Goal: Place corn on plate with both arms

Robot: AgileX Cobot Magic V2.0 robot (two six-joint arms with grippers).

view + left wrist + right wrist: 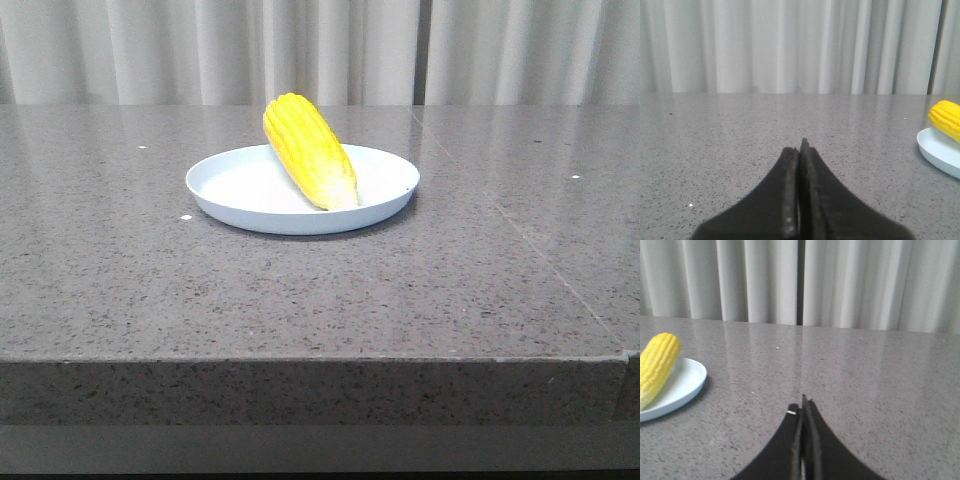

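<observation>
While the corn [308, 150] lies on the plate [240, 190], the left claw [801, 145] and right claw [802, 402] sit pinched closed, both well away from that plate.

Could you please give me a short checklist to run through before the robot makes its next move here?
1. Corn on the plate: ok; its pale tip lies inside, its thick end leans over the far rim.
2. Corn stable: cannot tell; tilted on the rim, it might roll.
3. Plate fully on the table: ok, well back from the front edge.
4. Left gripper released: ok; fingers closed together, holding nothing, apart from the plate.
5. Right gripper released: ok; closed, holding nothing, apart from the plate.
</observation>
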